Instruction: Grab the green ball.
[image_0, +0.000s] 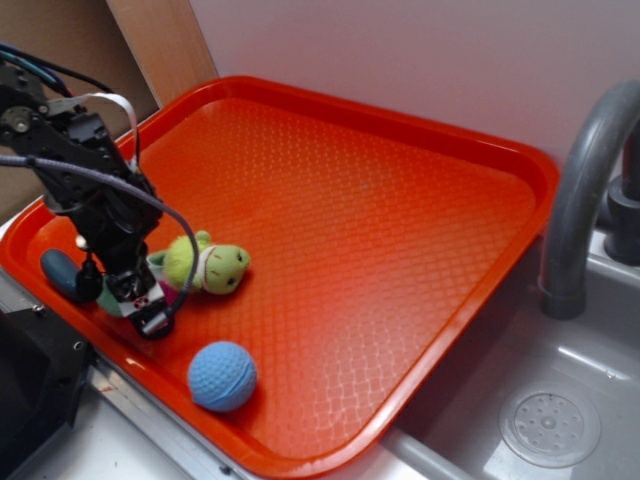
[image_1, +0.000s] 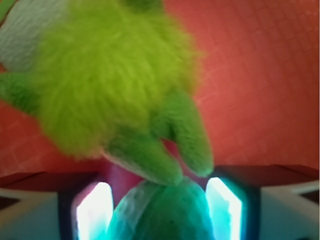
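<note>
Apparently gripper (image_1: 160, 210) fingers clasp green ball (image_1: 162, 212), plush frog's (image_1: 110, 80) legs overlapping it.

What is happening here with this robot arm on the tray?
The arm's gripper is low on the orange tray, with the green ball between its fingers, right beside the plush frog. Whether the fingers already squeeze the ball, I cannot tell. A blue ball lies apart nearby.

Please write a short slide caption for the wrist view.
Green ball sits between the tool's lit fingers, plush frog just beyond.
</note>
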